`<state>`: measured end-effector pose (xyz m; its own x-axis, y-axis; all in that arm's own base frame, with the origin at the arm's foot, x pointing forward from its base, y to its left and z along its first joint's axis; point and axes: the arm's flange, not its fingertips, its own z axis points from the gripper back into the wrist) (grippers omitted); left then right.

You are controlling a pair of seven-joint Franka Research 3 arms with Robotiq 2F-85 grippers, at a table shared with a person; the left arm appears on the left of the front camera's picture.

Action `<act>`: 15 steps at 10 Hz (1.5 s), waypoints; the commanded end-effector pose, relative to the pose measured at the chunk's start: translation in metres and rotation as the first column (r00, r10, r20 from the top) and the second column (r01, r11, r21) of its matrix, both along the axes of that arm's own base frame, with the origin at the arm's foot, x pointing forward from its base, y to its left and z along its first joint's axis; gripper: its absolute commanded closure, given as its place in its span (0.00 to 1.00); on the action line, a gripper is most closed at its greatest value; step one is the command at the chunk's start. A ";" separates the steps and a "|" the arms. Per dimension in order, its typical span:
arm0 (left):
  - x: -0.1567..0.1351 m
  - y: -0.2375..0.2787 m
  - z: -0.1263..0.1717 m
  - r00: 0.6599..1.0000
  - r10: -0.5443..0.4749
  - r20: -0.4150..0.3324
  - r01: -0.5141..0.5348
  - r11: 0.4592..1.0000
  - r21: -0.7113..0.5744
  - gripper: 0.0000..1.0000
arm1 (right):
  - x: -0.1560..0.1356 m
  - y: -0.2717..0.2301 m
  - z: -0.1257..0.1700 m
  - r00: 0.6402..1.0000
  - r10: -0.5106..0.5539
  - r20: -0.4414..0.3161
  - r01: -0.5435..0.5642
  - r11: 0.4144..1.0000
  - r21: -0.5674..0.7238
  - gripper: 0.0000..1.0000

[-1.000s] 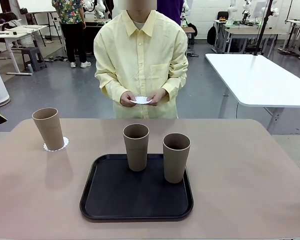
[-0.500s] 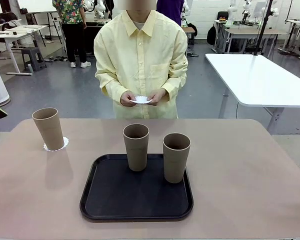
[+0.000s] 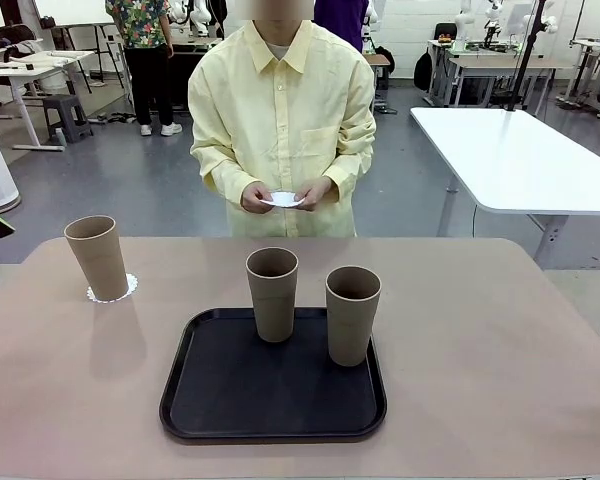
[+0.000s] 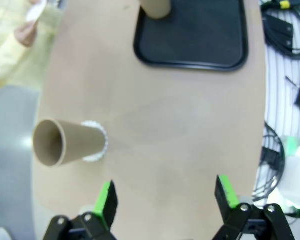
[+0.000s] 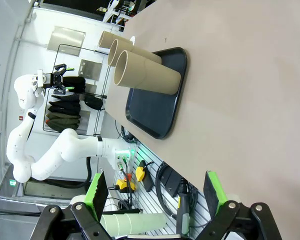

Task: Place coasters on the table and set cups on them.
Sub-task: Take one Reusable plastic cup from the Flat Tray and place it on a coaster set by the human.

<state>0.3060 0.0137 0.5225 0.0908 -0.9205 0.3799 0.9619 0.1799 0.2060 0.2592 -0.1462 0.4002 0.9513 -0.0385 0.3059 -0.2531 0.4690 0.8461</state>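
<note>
**Left end effector** (image 4: 165,192): jaws wide apart, nothing between them, hanging over the near-left part of the surface (image 3: 480,350).

**Left cup** (image 3: 98,255): upright on a coaster (image 3: 113,292) near the far-left corner, lace showing round its base. This pair looks finished. Risk: an arm sweeping low across that corner could topple the tall, narrow-based tumbler or drag the thin paper from under it.

**Tray** (image 3: 180,400): black, at the centre, carrying the middle cup (image 3: 272,293) and the right cup (image 3: 352,314). Both are upright, near each other but apart. Risk: open fingers closing on one cup may clip its neighbour. Lifting over the tray's raised rim without enough clearance could catch the base and tip the cup.

**Person's hands** (image 3: 282,200): holding white coaster paper at waist height beyond the far edge. I cannot tell how many sheets. None of it is laid yet. Risk: a cup carried off now has no coaster to land on. Hands coming down onto the surface would share space with a reaching arm. A cup set off-centre or slid into place would shift so light a paper.

**Right end effector** (image 5: 155,190): jaws spread, empty, off the surface's right side and facing the tray.
</note>
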 end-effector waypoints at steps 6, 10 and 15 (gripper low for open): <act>-0.002 0.002 0.016 0.924 0.382 0.004 -0.382 0.924 -0.014 0.00 | 0.000 -0.002 0.000 1.000 0.003 0.006 -0.003 1.000 0.007 0.00; -0.037 -0.013 0.009 0.560 0.744 -0.365 -0.774 0.626 0.089 0.00 | 0.000 -0.002 0.000 1.000 0.003 0.006 -0.003 1.000 0.007 0.00; -0.020 0.035 -0.012 0.699 0.356 -0.621 -0.672 0.625 -0.398 0.00 | 0.000 -0.002 0.000 1.000 0.003 0.006 -0.003 1.000 0.007 0.00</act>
<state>0.2800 0.0306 0.5290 0.8231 -0.4126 0.3903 0.5340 0.7962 -0.2844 0.2590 -0.1465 0.4002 0.9513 -0.0395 0.3058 -0.2525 0.4693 0.8462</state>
